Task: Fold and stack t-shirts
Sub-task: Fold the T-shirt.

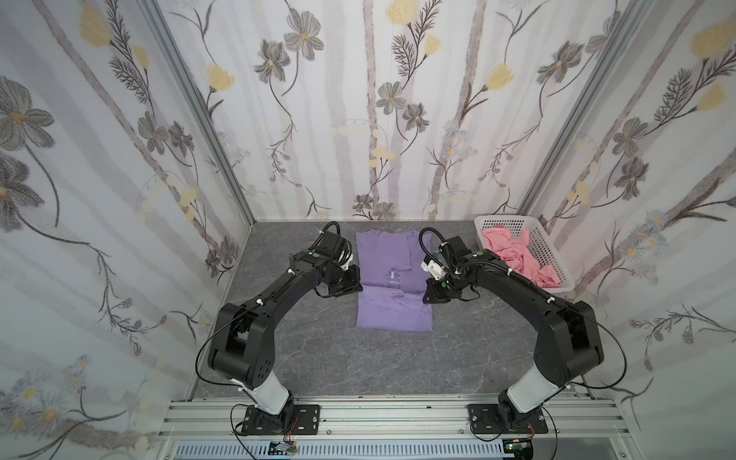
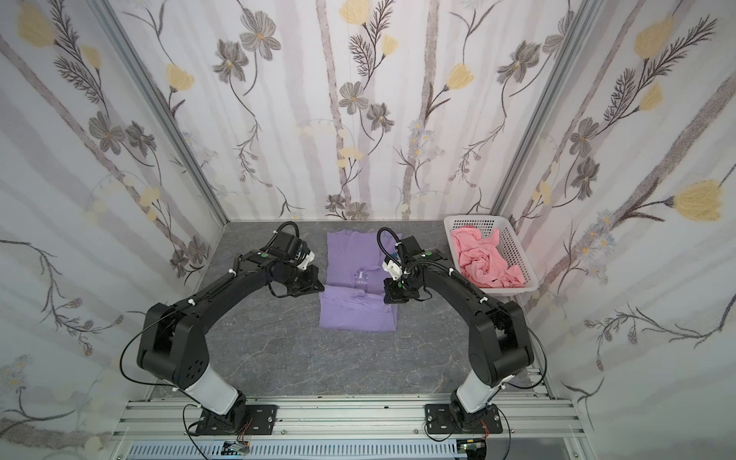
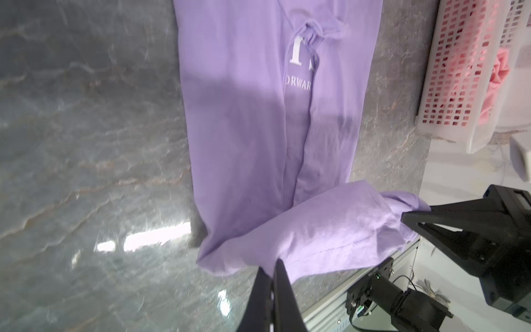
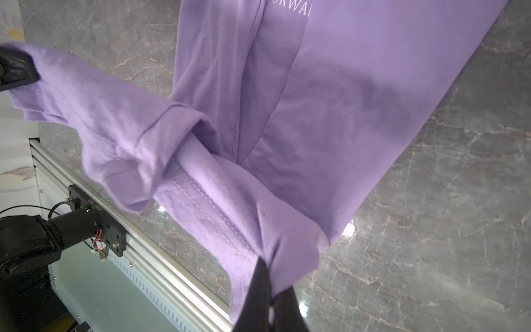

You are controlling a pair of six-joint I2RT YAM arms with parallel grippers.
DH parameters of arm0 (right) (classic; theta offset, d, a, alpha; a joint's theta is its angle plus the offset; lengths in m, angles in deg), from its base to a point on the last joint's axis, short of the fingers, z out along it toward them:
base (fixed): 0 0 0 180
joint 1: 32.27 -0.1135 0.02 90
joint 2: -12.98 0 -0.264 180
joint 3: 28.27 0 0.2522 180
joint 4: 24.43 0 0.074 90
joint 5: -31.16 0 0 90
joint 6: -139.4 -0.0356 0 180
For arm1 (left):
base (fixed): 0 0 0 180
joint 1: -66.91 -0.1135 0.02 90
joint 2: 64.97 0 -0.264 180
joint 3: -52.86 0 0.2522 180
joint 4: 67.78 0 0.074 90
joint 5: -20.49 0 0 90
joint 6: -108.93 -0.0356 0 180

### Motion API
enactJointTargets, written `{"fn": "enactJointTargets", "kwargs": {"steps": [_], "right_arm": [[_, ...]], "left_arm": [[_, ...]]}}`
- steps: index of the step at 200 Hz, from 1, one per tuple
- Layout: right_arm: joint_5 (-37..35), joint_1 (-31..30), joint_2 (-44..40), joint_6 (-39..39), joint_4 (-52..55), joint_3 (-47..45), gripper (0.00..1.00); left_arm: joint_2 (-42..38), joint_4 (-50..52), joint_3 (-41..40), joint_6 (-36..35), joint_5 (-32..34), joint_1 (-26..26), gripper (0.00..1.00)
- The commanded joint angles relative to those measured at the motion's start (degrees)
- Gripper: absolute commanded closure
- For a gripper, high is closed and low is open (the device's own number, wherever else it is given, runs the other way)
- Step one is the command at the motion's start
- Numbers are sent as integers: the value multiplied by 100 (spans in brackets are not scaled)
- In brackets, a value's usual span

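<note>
1. The left pincer (image 3: 271,268) is clamped shut on one hem corner of the lavender t-shirt (image 1: 382,255).
2. The hem stretches between both pincers, raised off the desk (image 1: 358,370). The shirt's chest lies flat beyond them.
3. The right pincer (image 4: 265,266) is closed tight on the opposite hem corner.
4. To its right, the pink garment (image 1: 513,255) lies crumpled in a white basket (image 1: 549,255).

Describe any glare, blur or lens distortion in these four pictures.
Left wrist view: white glare patches on the glossy grey marble-patterned tabletop beside the lavender-purple cotton t-shirt; the black left gripper near the lens is soft. Right wrist view: small glare spots at the t-shirt's edge, the black right gripper blurred. In both top views: the wide-angle lens splays the aluminium corner posts outward.
</note>
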Motion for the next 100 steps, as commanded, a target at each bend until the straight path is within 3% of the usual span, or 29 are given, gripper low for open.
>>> {"fn": "enactJointTargets", "kwargs": {"steps": [1, 48, 57, 66, 75, 77, 79, 100], "right_arm": [[-115, 66, 423, 180, 232, 422, 100], [-229, 242, 1656, 266, 543, 1574, 97], [-279, 281, 1837, 275, 604, 1710, 92], [-361, 310, 1986, 263, 656, 1818, 89], [-430, 370, 2123, 228, 709, 1898, 83], [-455, 386, 2151, 213, 730, 1923, 81], [-472, 398, 2182, 200, 749, 1944, 79], [-625, 509, 2393, 126, 817, 2160, 70]], "left_arm": [[437, 139, 460, -301, 46, -17, 100], [1349, 560, 1347, -569, 238, -191, 100], [1486, 611, 1453, -627, 225, -234, 80], [1579, 593, 1509, -644, 240, -276, 39], [1638, 577, 1559, -648, 280, -308, 22], [1657, 576, 1576, -649, 283, -314, 8], [1672, 585, 1597, -649, 287, -329, 2], [1823, 718, 1895, -705, 297, -386, 0]]}}
